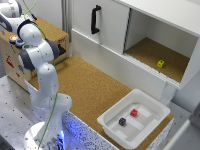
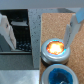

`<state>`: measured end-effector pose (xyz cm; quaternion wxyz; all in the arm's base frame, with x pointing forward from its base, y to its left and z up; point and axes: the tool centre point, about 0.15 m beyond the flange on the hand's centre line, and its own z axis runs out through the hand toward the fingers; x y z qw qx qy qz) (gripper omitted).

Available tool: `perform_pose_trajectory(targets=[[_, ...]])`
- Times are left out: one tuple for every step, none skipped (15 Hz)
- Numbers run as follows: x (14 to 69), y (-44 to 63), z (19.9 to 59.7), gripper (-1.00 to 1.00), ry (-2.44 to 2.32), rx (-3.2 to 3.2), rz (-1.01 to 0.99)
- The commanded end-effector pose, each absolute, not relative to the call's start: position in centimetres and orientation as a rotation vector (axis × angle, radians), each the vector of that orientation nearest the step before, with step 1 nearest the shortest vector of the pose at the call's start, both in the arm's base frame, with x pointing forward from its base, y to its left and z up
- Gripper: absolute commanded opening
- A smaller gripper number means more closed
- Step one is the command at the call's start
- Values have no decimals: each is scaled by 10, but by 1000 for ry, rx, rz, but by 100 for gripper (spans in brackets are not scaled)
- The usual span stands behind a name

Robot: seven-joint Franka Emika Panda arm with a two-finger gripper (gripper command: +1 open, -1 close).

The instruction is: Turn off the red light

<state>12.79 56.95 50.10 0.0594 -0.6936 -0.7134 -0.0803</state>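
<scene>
The red light (image 2: 54, 48) glows orange on top of the wooden box (image 1: 12, 62) at the exterior view's left, just beside one blue button (image 2: 58, 77). The gripper (image 2: 39, 31) hangs above it with fingers apart, one on each side, not touching. The counter (image 1: 90, 87) is covered in cork. One white cabinet (image 1: 145, 30) stands open, with one yellow cube (image 1: 160, 63) inside. One white tray (image 1: 112, 122) holds two cubes: one red cube (image 1: 134, 112), one dark cube (image 1: 122, 121).
</scene>
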Motion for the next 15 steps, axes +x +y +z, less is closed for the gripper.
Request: perform_pose_trajectory(targets=[[157, 614, 496, -100, -2169, -2230, -114], [160, 617, 492, -100, -2154, -2245, -111], [163, 619, 487, -100, -2146, -2255, -95], [167, 621, 481, -100, -2134, -2272, -84], [170, 622, 479, -100, -2124, -2278, -77], [171, 624, 479, -100, -2114, -2279, -77], [172, 626, 479, -100, -2113, -2276, -74], [171, 628, 479, -100, -2108, -2271, -75], [170, 629, 479, -100, -2113, -2266, -82], [169, 629, 479, -100, -2111, -2264, -76], [170, 630, 476, -100, -2107, -2266, -75], [170, 630, 472, -100, -2118, -2266, -76], [170, 627, 461, -100, -2130, -2283, -80], [171, 625, 448, -100, -2104, -2302, -43], [169, 623, 432, -100, -2095, -2319, -25]])
